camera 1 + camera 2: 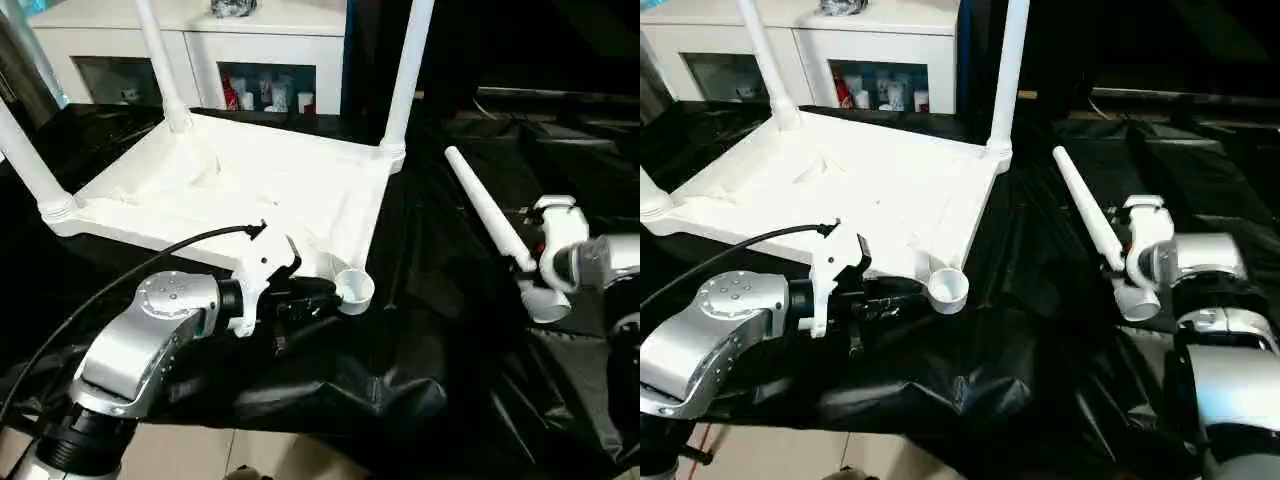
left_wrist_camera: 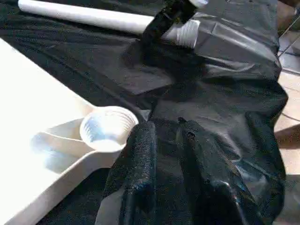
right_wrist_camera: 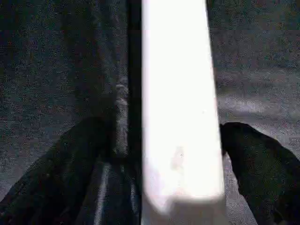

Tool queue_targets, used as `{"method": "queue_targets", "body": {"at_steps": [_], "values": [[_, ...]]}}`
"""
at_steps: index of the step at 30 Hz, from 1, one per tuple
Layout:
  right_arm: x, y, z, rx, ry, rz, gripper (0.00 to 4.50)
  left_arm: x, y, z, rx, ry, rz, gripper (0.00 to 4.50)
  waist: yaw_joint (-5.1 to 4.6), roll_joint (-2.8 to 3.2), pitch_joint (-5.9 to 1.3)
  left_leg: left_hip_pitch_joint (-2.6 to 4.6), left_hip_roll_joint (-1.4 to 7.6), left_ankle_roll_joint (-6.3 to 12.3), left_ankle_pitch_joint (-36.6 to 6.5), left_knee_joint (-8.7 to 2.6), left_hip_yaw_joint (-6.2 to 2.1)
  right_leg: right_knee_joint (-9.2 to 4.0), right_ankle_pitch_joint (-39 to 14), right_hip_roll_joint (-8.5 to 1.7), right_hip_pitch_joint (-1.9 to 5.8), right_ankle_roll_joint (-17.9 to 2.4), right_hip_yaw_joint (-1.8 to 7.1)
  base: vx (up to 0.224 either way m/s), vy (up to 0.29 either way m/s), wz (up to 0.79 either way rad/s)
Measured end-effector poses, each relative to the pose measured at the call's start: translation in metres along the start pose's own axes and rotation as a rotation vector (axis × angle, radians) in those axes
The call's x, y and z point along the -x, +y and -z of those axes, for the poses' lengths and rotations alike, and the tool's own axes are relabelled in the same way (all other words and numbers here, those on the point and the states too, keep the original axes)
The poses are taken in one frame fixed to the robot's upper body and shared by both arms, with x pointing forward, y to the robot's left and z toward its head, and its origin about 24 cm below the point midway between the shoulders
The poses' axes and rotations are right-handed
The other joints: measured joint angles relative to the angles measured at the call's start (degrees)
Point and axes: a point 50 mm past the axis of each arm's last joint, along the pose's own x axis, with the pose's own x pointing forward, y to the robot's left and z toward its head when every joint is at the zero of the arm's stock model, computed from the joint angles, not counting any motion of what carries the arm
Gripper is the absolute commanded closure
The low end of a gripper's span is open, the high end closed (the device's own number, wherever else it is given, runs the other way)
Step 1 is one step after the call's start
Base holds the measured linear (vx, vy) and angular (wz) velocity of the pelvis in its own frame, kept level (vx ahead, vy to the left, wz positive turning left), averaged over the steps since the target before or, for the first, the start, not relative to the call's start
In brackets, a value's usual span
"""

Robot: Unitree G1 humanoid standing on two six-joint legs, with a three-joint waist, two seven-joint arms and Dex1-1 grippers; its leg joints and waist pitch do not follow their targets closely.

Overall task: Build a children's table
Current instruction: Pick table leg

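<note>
**Three legs standing, the fourth at my right claw**

Nearest to me are my own silver forearms, reaching out over a wrinkled black sheet (image 1: 400, 330) that covers the whole work surface; a strip of pale floor (image 1: 200, 455) shows under its near edge. My left gripper (image 2: 164, 140) is raised above the sheet just beside the table top's near corner, its two black fingers (image 2: 136, 164) close together with only a narrow gap and nothing between them. Right in front of them sits the empty round socket (image 1: 355, 288), its ribbed inside visible from my left wrist.

My right gripper (image 1: 1120, 255) is off to the right, at the thick end of the loose leg (image 1: 490, 212). From my right wrist, the white tube runs between the two fingers, one on each side; whether they actually press it, I cannot tell. The leg lies slanted, its thin end pointing away from me.

The table top (image 1: 240, 190) lies upside down on the sheet, with three legs (image 1: 408, 70) standing up from its other corners. Behind it, a white cabinet (image 1: 200, 50) with glass doors stands against the back of the room.
</note>
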Motion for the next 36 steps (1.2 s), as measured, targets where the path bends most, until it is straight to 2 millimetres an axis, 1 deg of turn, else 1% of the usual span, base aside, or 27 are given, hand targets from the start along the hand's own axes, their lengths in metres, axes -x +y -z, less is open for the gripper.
{"method": "queue_targets", "body": {"at_steps": [2,3,4,7,8,9,14,15,16,17,18,19,20,21,22,24,25,26,27,28,30,32,33,36], "values": [[-0.001,0.000,0.000,0.024,0.016,0.006,0.50,0.001,-0.001,0.000,0.012,0.004,0.008,3.50,0.08,0.00,0.00,0.00,0.02,0.00,0.00,0.10,-0.02,0.02,0.01,0.00,0.00,-0.01,-0.02,0.000,0.000,0.00],[-0.002,0.000,0.001,0.030,0.018,0.007,0.68,0.001,-0.002,-0.001,0.014,0.002,0.015,3.50,0.15,-0.01,0.00,0.01,0.03,0.00,0.00,0.15,-0.03,0.01,0.01,0.00,0.00,-0.02,-0.04,0.000,0.000,0.00],[-0.002,0.000,0.001,0.037,0.021,0.008,0.68,0.001,-0.003,-0.002,0.015,0.000,0.029,3.50,0.20,-0.01,0.00,0.01,0.03,0.01,-0.01,0.19,-0.03,0.01,0.01,0.00,0.00,-0.02,-0.04,0.000,0.000,0.00],[-0.002,-0.002,0.002,0.052,0.028,0.017,0.94,0.004,-0.007,-0.004,0.012,0.003,0.063,3.50,0.23,-0.02,-0.01,0.00,0.03,0.05,-0.03,0.27,-0.04,0.02,0.02,-0.01,0.01,-0.04,-0.04,0.000,0.000,0.00],[-0.002,-0.002,0.002,0.052,0.028,0.017,1.12,0.005,-0.007,-0.004,0.010,0.009,0.067,3.50,0.22,-0.02,-0.01,0.01,0.03,0.05,-0.03,0.28,-0.04,0.03,0.02,-0.01,0.01,-0.04,-0.04,0.000,0.000,0.00],[-0.002,-0.002,0.002,0.052,0.028,0.017,1.12,0.005,-0.007,-0.004,0.010,0.011,0.069,3.50,0.22,-0.02,-0.01,0.00,0.03,0.05,-0.03,0.28,-0.04,0.03,0.02,-0.01,0.01,-0.04,-0.04,0.000,0.000,0.00],[-0.002,-0.004,0.002,0.052,0.031,0.022,1.48,0.005,-0.008,-0.002,0.006,0.034,0.091,3.50,0.21,-0.01,-0.01,-0.01,0.04,0.04,-0.03,0.30,-0.07,0.05,0.02,-0.01,0.01,-0.04,-0.06,0.000,0.000,0.00],[-0.002,-0.005,0.002,0.053,0.029,0.024,1.48,0.005,-0.008,-0.002,0.008,0.034,0.093,3.50,0.21,-0.01,-0.01,-0.02,0.04,0.04,-0.03,0.30,-0.07,0.05,0.02,-0.01,0.01,-0.04,-0.07,0.000,0.000,0.00],[-0.002,-0.005,0.002,0.054,0.025,0.027,1.74,0.005,-0.009,-0.002,0.018,0.033,0.098,3.23,0.20,-0.01,-0.01,-0.03,0.04,0.04,-0.03,0.30,-0.08,0.05,0.02,-0.01,0.01,-0.04,-0.07,0.000,0.000,0.00],[-0.002,-0.005,0.002,0.053,0.022,0.028,1.74,0.005,-0.009,-0.002,0.020,0.032,0.099,3.23,0.20,-0.01,-0.01,-0.03,0.04,0.04,-0.03,0.30,-0.07,0.05,0.02,-0.01,0.01,-0.04,-0.07,0.000,0.000,0.00],[-0.002,-0.006,0.002,0.046,0.017,0.029,1.88,0.004,-0.008,-0.004,0.020,0.025,0.096,3.17,0.20,-0.01,-0.01,-0.04,0.04,0.05,-0.03,0.30,-0.08,0.05,0.03,-0.01,0.01,-0.04,-0.07,0.000,0.000,0.00],[-0.002,-0.006,0.002,0.043,0.015,0.031,1.88,0.003,-0.008,-0.005,0.020,0.016,0.089,3.17,0.19,-0.01,-0.01,-0.05,0.04,0.05,-0.03,0.31,-0.07,0.05,0.03,-0.01,0.01,-0.05,-0.07,0.000,0.000,0.00],[-0.002,-0.006,0.002,0.037,0.010,0.029,2.00,0.002,-0.008,-0.006,0.018,0.009,0.085,3.13,0.20,-0.01,-0.01,-0.06,0.04,0.04,-0.03,0.32,-0.08,0.06,0.03,-0.01,0.01,-0.05,-0.08,0.000,0.000,0.00],[-0.002,-0.006,0.002,0.029,0.007,0.028,2.14,0.001,-0.007,-0.008,0.020,0.005,0.079,2.94,0.20,-0.01,-0.01,-0.06,0.04,0.04,-0.03,0.32,-0.08,0.07,0.03,-0.01,0.01,-0.05,-0.08,0.000,0.000,0.00],[-0.002,-0.007,0.002,0.020,0.002,0.028,2.14,0.000,-0.005,-0.010,0.042,0.000,0.066,2.94,0.19,-0.01,-0.01,-0.06,0.04,0.04,-0.03,0.34,-0.08,0.11,0.03,-0.01,0.00,-0.05,-0.08,0.000,0.000,0.00],[-0.002,-0.007,0.001,-0.005,-0.010,0.019,2.30,0.000,0.000,-0.014,0.071,-0.023,0.024,2.78,0.19,-0.01,-0.01,-0.06,0.05,0.04,-0.03,0.36,-0.08,0.13,0.03,-0.01,0.00,-0.05,-0.09,0.000,0.000,0.00],[-0.002,-0.007,0.001,-0.033,-0.023,0.014,2.38,-0.001,0.003,-0.016,0.078,-0.040,-0.004,2.76,0.18,0.00,0.00,-0.06,0.06,0.04,-0.03,0.37,-0.08,0.13,0.03,-0.01,-0.01,-0.05,-0.09,0.000,0.000,0.00],[-0.002,-0.008,0.002,-0.063,-0.038,0.006,2.47,-0.002,0.005,-0.017,0.083,-0.059,-0.030,2.62,0.19,0.01,0.00,-0.07,0.05,0.04,-0.03,0.38,-0.08,0.12,0.03,-0.01,-0.01,-0.05,-0.09,0.000,0.000,0.00],[-0.002,-0.008,0.001,-0.087,-0.054,-0.005,2.47,-0.002,0.008,-0.019,0.081,-0.075,-0.051,2.62,0.17,0.01,0.00,-0.06,0.05,0.04,-0.03,0.38,-0.08,0.12,0.03,-0.01,-0.01,-0.05,-0.09,0.000,0.000,0.00],[-0.002,-0.009,0.001,-0.124,-0.077,-0.022,2.54,-0.002,0.011,-0.021,0.083,-0.095,-0.078,2.48,0.15,0.01,0.00,-0.07,0.06,0.05,-0.03,0.38,-0.08,0.12,0.03,-0.01,-0.02,-0.05,-0.09,0.000,0.000,0.00],[-0.002,-0.009,0.001,-0.191,-0.124,-0.053,2.58,-0.002,0.015,-0.024,0.089,-0.133,-0.118,2.40,0.20,0.04,0.00,-0.09,0.06,0.05,-0.03,0.38,-0.09,0.12,0.03,-0.01,-0.02,-0.05,-0.11,0.000,0.000,0.00],[-0.002,-0.009,-0.001,-0.264,-0.193,-0.089,2.61,-0.003,0.018,-0.027,0.088,-0.157,-0.148,2.28,0.30,0.21,0.02,-0.11,0.06,0.06,-0.03,0.38,-0.09,0.11,0.04,-0.01,-0.07,-0.05,-0.12,0.000,0.000,0.00],[-0.001,-0.011,-0.004,-0.308,-0.243,-0.106,2.62,-0.004,0.020,-0.028,0.093,-0.177,-0.166,2.05,0.41,0.30,0.04,-0.11,0.05,0.07,-0.03,0.39,-0.09,0.10,0.04,-0.02,-0.07,-0.05,-0.11,0.000,0.000,0.00],[0.007,-0.013,-0.018,-0.389,-0.427,-0.165,2.62,-0.009,0.023,-0.033,0.085,-0.213,-0.203,1.91,0.88,0.51,0.04,-0.17,0.06,0.12,-0.01,0.39,-0.08,0.10,0.04,-0.02,-0.15,-0.06,-0.13,0.000,0.000,0.00]]}}
